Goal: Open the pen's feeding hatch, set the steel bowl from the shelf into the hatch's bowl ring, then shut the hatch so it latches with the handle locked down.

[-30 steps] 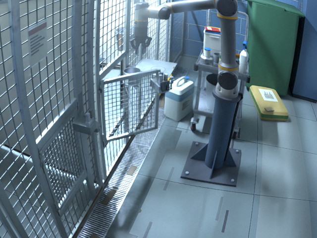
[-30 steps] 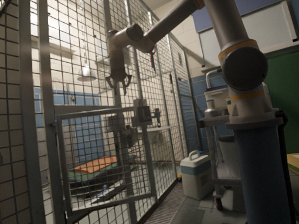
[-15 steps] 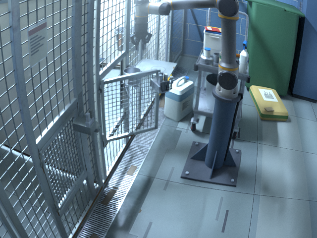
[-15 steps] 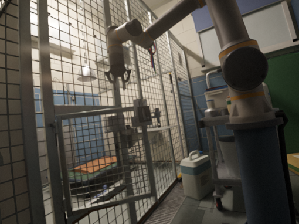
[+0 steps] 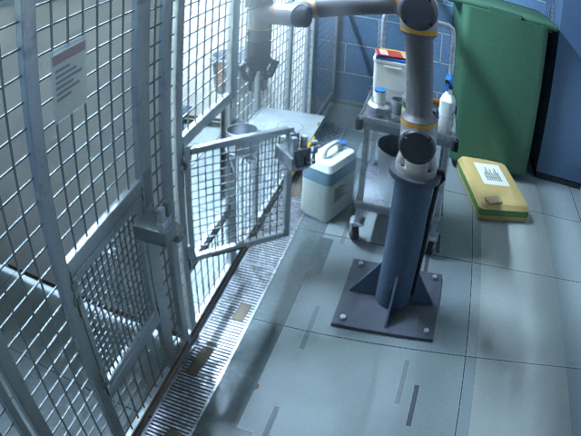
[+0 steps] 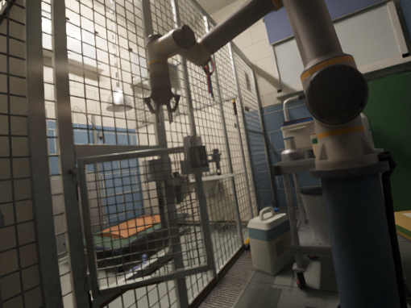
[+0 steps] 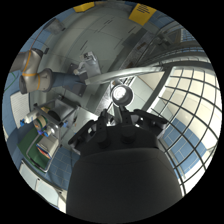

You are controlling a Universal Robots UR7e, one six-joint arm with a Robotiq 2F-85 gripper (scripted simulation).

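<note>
The steel bowl [image 5: 241,129] sits partly hidden behind the top rail of the feeding hatch [image 5: 238,195], which stands swung open from the pen fence; from the wrist camera the bowl [image 7: 121,95] shows as a shiny round dish just beyond my fingertips. Whether it rests in the bowl ring I cannot tell. My gripper [image 5: 258,80] hangs pointing down, well above the bowl and the hatch, partly closed and holding nothing. The hatch's latch box with its handle [image 6: 196,158] is at the free end of the hatch's top rail.
Behind the hatch a grey shelf [image 5: 281,123] juts from the fence. A white-and-blue jerrycan [image 5: 327,180] stands on the floor beside it, then a cart [image 5: 399,126] with bottles, my blue pedestal [image 5: 403,234], a green bin [image 5: 497,80] and a yellow case [image 5: 490,187].
</note>
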